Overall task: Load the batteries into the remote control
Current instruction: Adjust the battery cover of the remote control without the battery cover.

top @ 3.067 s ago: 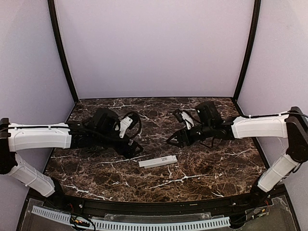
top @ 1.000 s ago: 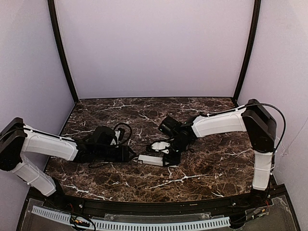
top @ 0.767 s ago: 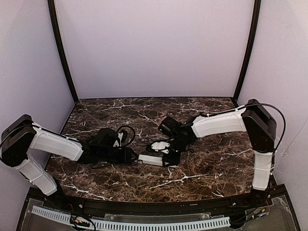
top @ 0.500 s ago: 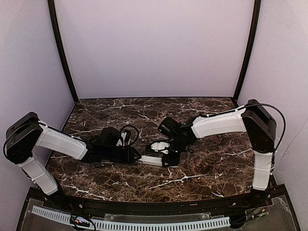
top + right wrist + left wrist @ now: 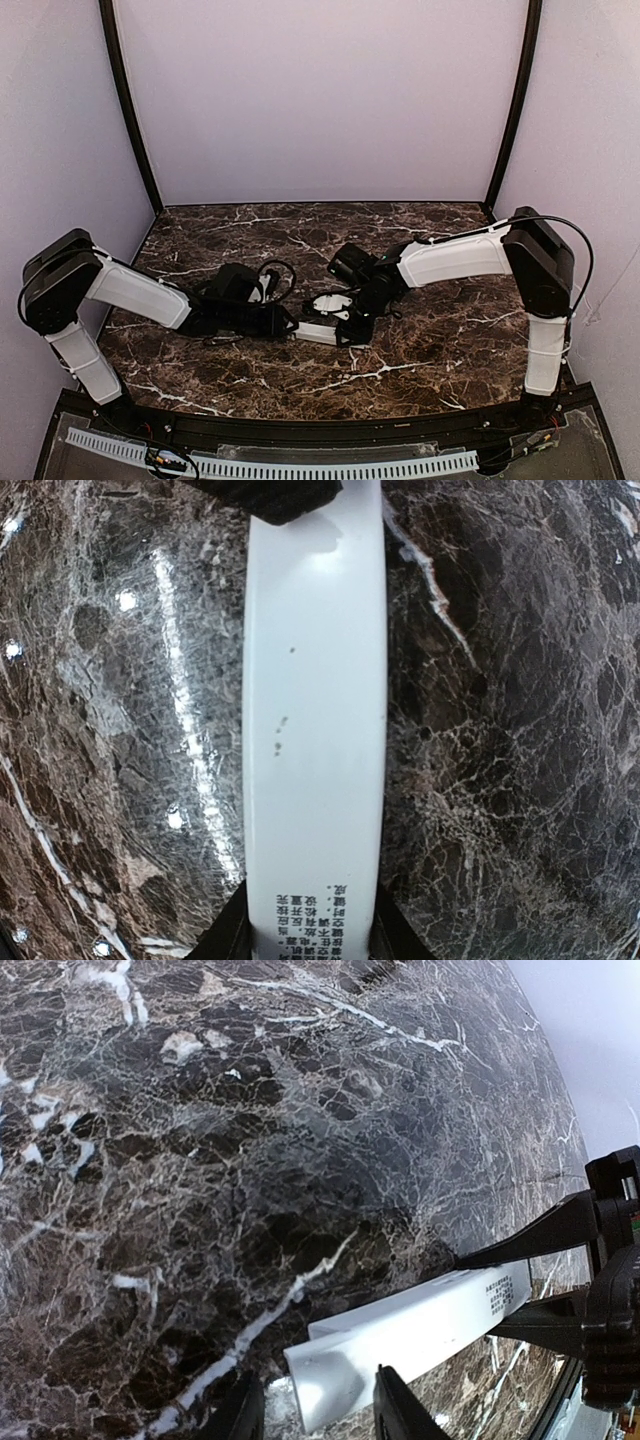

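The remote control is a slim white stick lying on the marble table between both arms, printed text at its right end. My right gripper is shut on that end, and in the right wrist view its two fingers press the remote control from both sides around my right gripper. My left gripper is at the other end. In the left wrist view the remote control pokes between the fingers of my left gripper, with a gap on the left side. The batteries are out of view.
The dark marble table has purple walls behind and at both sides, with black corner posts. A loop of black cable hangs off my left wrist. A white slotted cable track runs below the table's near edge.
My left arm has slid right, up to the remote's left end, and its jaws have narrowed around it. The right gripper has stayed on the remote's right end.
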Controlling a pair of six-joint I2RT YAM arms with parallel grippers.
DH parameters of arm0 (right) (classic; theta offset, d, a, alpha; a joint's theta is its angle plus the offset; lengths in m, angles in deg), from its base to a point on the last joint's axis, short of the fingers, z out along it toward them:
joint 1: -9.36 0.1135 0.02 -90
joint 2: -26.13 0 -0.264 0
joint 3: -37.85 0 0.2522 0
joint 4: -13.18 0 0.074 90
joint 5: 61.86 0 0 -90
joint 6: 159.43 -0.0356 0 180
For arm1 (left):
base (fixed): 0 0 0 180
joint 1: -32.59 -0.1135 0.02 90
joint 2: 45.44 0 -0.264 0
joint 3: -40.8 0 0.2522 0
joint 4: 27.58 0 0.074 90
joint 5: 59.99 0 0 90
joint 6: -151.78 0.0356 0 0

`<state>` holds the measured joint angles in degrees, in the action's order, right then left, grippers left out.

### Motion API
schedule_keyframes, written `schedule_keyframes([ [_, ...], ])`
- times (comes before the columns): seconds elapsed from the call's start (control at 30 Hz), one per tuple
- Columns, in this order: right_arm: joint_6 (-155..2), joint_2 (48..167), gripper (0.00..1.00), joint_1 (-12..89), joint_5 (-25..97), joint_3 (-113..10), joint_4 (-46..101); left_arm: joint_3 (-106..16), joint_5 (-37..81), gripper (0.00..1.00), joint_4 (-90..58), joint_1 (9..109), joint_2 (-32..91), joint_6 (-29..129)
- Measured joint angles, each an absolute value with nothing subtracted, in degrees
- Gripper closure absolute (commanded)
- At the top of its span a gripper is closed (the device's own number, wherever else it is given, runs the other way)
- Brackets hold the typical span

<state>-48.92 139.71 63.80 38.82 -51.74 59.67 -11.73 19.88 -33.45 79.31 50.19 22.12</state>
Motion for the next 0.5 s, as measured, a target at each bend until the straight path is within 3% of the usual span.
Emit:
schedule_keyframes([
  [0.5,-49.01,139.71,0.69,63.8,38.65,-51.74,59.56,-13.5,18.7,0.71,-33.28,79.48,52.01,22.86],
])
